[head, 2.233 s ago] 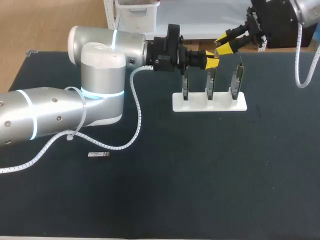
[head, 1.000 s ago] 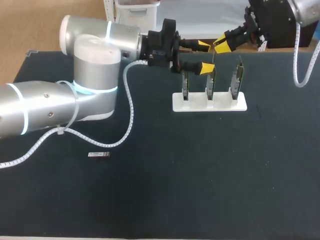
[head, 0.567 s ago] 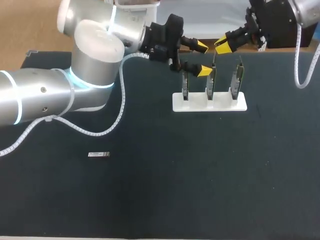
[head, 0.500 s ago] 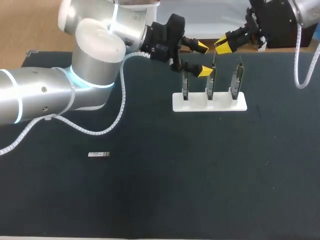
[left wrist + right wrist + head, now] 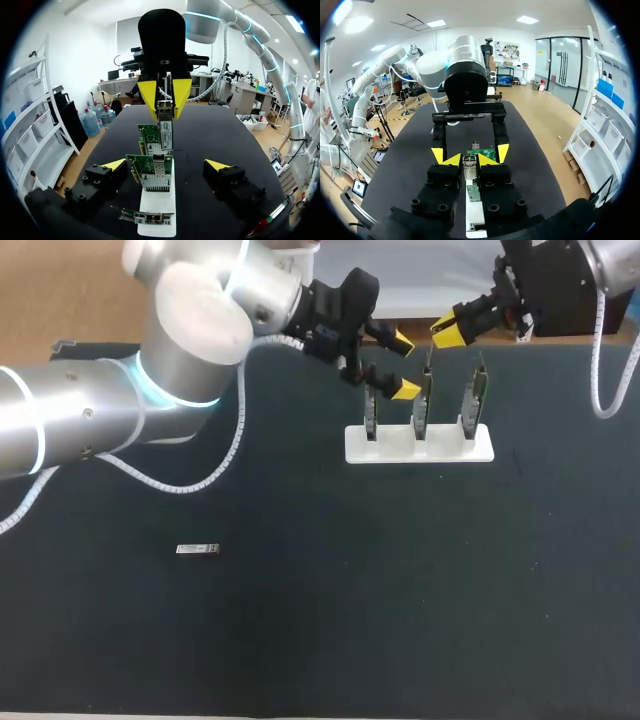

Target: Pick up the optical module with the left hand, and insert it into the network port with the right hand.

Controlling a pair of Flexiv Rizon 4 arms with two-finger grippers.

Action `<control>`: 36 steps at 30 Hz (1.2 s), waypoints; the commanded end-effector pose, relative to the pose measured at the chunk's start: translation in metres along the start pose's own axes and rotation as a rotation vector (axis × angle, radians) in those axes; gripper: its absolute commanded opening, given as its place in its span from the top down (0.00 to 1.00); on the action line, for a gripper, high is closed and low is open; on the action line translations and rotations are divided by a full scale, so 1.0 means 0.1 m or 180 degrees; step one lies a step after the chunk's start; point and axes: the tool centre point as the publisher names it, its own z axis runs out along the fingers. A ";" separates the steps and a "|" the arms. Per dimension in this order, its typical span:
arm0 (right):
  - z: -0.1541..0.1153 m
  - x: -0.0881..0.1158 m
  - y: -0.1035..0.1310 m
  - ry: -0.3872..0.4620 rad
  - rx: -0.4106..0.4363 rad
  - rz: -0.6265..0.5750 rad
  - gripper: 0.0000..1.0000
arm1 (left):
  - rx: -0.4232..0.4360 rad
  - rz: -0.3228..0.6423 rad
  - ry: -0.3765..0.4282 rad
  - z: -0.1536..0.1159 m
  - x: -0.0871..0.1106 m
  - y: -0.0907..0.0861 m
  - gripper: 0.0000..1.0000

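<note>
at the card rack [image 5: 420, 444], clamping the optical module [image 5: 166, 130] in the right gripper [image 5: 469, 159] to face the network port [image 5: 156, 176], holding the left gripper [image 5: 403, 365] wide open, empty, clear.

Black table covering [image 5: 420, 600]: looking matt, faintly textured. White plastic slotted stand [image 5: 419, 444]: showing smooth and dull. Green circuit cards [image 5: 151, 172]: carrying shiny metal cages. Slim silvery metal optical module [image 5: 165, 127]: glinting. Silver arm shell [image 5: 195, 320]: gleaming, smooth. White ribbed plastic cable sleeve [image 5: 598, 340]: looking satiny.
</note>
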 end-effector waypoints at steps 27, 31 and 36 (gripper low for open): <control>-0.02 0.01 -0.01 0.0000 0.0012 -0.0006 1.00 | 0.0064 -0.0027 0.0438 0.08 0.08 0.04 0.00; -0.02 0.01 -0.01 0.0001 0.0013 -0.0007 1.00 | 0.0080 -0.0030 0.0446 0.09 0.09 0.04 0.00; -0.02 0.01 -0.01 0.0004 0.0016 -0.0010 1.00 | 0.0096 -0.0025 0.0466 0.08 0.10 0.03 0.00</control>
